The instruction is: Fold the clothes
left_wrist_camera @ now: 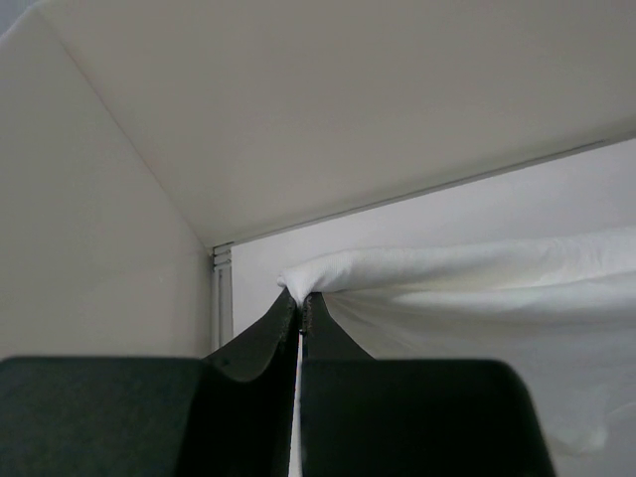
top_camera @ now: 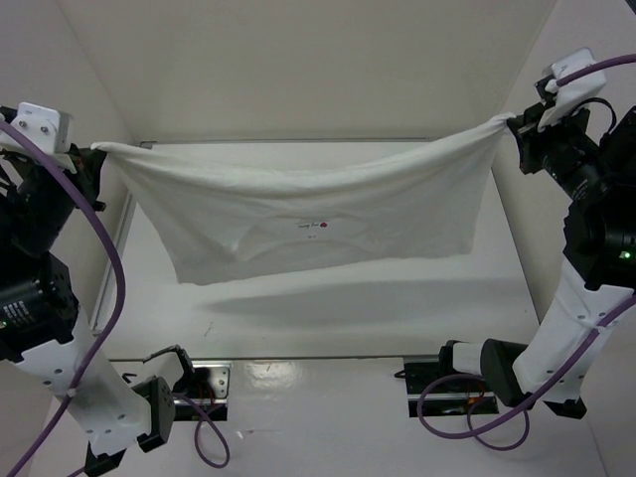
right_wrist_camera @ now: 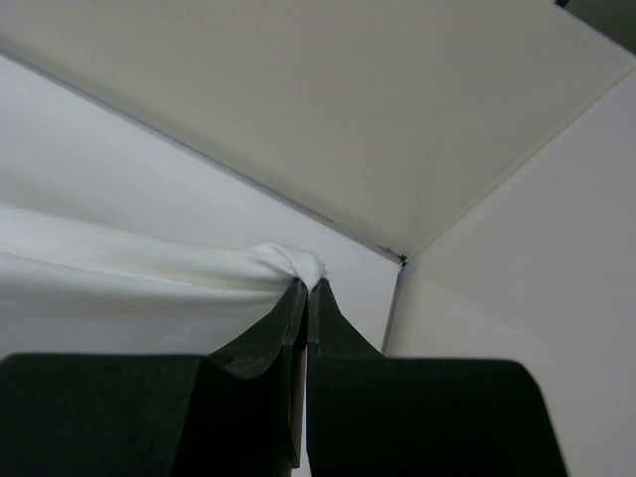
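We hold clothes (top_camera: 318, 209) stretched in air above table (top_camera: 328, 308): left gripper (top_camera: 87, 164) clamped on one corner, right gripper (top_camera: 519, 126) on other. No fold made yet; whole folding remains.

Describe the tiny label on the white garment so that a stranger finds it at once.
A white garment hangs stretched between the left gripper and right gripper. Near its middle sits a tiny label, the only mark on the plain cloth.
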